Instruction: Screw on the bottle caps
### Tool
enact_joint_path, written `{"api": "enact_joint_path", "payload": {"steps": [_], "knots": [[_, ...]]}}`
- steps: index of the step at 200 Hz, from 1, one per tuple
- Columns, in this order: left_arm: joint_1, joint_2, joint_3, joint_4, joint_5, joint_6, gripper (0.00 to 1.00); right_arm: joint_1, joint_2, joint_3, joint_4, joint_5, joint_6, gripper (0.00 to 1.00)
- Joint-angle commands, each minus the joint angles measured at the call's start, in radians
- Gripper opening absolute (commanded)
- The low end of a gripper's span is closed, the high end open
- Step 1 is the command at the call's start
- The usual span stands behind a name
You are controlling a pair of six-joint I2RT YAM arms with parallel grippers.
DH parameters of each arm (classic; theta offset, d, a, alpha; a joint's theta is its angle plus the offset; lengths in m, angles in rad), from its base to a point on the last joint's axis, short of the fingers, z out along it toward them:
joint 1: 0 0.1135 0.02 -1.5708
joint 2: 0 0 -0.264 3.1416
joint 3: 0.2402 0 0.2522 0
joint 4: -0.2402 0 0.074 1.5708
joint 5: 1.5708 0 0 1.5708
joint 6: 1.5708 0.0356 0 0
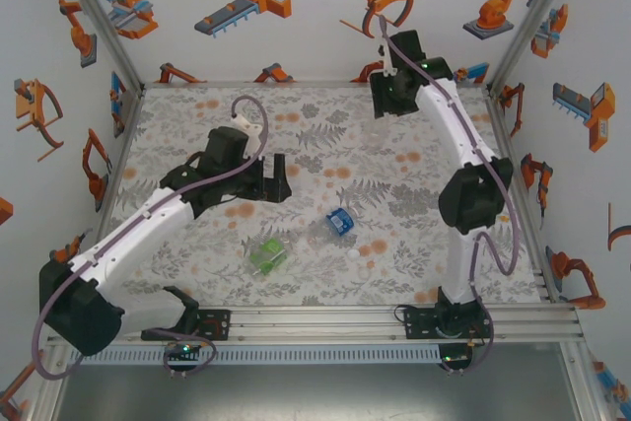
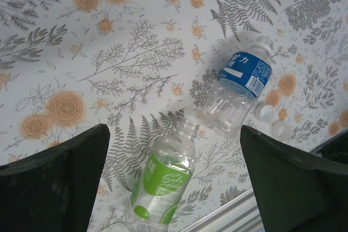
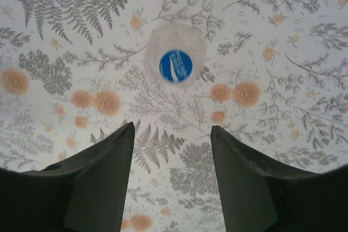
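Poised to pick up, nothing held.
The left claw (image 1: 281,176) gaped wide, aimed at the lying blue-labelled clear plastic bottle (image 2: 163,180) — seemingly to grasp it; whitish round caps (image 2: 266,112) lay beside the blue-labelled bottle (image 2: 239,93); the right claw (image 3: 172,129) hung half-open.

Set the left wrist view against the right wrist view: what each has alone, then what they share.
Left wrist, not right: green bottle and blue bottle lying down, two caps beside the blue one. Right wrist, not left: a clear bottle upright, seen from above, blue top. Both: floral table; left gripper and right gripper each open.
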Motion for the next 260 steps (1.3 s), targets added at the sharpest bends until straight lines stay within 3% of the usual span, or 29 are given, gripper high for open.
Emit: {"api": "enact_joint_path", "payload": {"steps": [1,44,111,142,199,213,260], "knots": [[-0.046,0.062,0.055,-0.051,-0.024,0.042,0.97,-0.002,-0.124,-0.118,0.02,0.014,0.005,0.55],[-0.103,0.182,0.127,-0.049,0.051,0.063,0.97,-0.005,-0.334,-0.435,0.113,0.012,0.032,0.55],[-0.225,0.354,0.234,-0.062,-0.044,0.068,0.97,-0.005,-0.6,-0.818,0.203,0.008,0.101,0.55],[-0.269,0.408,0.255,-0.054,-0.067,0.074,0.97,-0.008,-0.666,-0.9,0.207,0.021,0.11,0.56],[-0.3,0.519,0.245,-0.031,0.067,0.144,1.0,-0.008,-0.731,-0.98,0.212,0.003,0.135,0.56],[-0.302,0.545,0.239,-0.02,0.111,0.143,0.96,-0.007,-0.742,-0.998,0.213,-0.008,0.144,0.56],[-0.326,0.604,0.218,-0.004,0.114,0.144,0.95,-0.007,-0.782,-1.054,0.218,-0.021,0.158,0.56]]}}
